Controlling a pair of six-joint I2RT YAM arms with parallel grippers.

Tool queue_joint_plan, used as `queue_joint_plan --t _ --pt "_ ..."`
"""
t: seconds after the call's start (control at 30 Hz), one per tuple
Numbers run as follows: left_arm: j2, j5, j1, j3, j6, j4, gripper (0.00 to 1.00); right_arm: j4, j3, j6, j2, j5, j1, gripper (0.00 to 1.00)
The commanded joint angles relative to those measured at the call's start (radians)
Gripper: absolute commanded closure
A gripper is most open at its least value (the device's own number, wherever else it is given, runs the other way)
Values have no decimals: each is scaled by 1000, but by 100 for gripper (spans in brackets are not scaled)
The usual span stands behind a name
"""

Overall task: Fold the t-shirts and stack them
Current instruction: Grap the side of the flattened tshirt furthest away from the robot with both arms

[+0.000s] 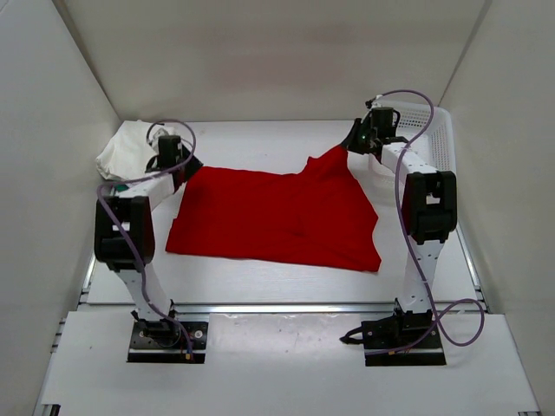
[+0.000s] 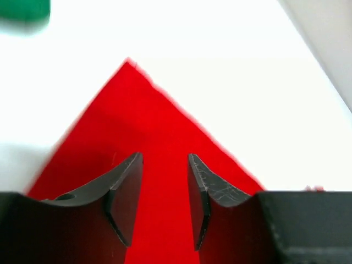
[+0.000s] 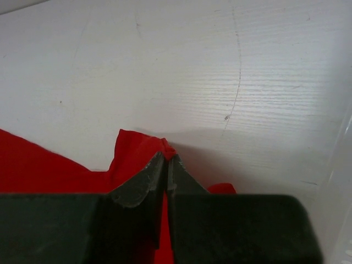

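The red t-shirt (image 1: 277, 217) lies spread over the middle of the table. Its far right corner is raised, and my right gripper (image 1: 351, 146) is shut on that corner. In the right wrist view a pinch of red cloth (image 3: 137, 148) pokes out past the closed gripper (image 3: 166, 157). My left gripper (image 1: 178, 169) hovers at the shirt's far left corner. In the left wrist view that gripper (image 2: 165, 159) is open, with the red corner (image 2: 129, 104) lying flat beneath and between its fingers. An off-white t-shirt (image 1: 126, 147) lies bunched at the far left. A bit of green cloth (image 2: 25, 10) shows at the frame's edge.
A white mesh basket (image 1: 438, 143) stands at the far right, just behind the right arm. White walls close in the table on the left, back and right. The arm bases are bolted at the near edge.
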Motion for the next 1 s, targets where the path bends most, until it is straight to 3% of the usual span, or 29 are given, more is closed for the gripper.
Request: queue_joint_plan --t 0.0,0.2,0.4,0.53,0.8,0.97 --pt "85 -129 -23 171 126 -120 51 36 8 -14 -7 -21 3 100" --pt "398 -203 -35 643 264 -399 49 52 -5 -7 -11 -36 14 100" --pt "567 -206 -35 923 361 -588 45 84 -37 12 -14 -71 11 100" --pt "625 -201 -24 980 354 -641 44 110 -74 22 -26 -94 8 100" --pt "600 -208 -3 945 360 -645 43 124 -94 29 -31 -106 8 100" --pt "520 -162 14 853 320 -564 29 121 -114 26 -31 -108 12 100"
